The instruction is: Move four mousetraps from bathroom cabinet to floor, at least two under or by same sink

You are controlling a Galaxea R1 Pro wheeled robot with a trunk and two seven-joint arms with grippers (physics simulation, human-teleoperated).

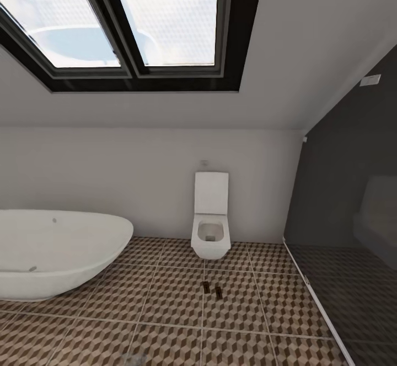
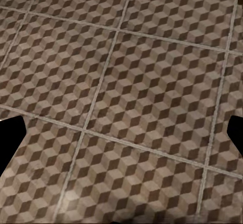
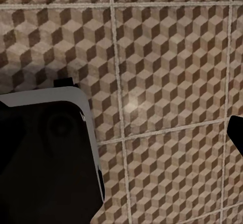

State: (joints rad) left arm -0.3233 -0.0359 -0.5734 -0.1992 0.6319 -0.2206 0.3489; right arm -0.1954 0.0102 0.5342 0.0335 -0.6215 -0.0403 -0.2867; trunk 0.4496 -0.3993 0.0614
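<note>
Brown, beige and white cube-patterned tiles cover the bathroom floor [image 1: 165, 300], crossed by pale grout lines. Two small dark mousetraps [image 1: 213, 289] lie on it at lower centre of the head view, side by side and just apart, a little in front of the white toilet [image 1: 210, 228] that stands against the pale back wall. They are too small to make out their wire parts. A white oval bathtub [image 1: 55, 250] sits at the left edge, and a dark glass panel [image 1: 342, 233] closes off the right. A black-framed skylight [image 1: 138, 29] fills the upper left.

The left wrist view looks at bare tile, with a dark fingertip at each side edge, so the left tool [image 2: 121, 138] looks spread wide. In the right wrist view one dark tip shows at the right edge beside a black, white-edged part of the robot [image 3: 45, 158]; I cannot tell how the right tool stands.
</note>
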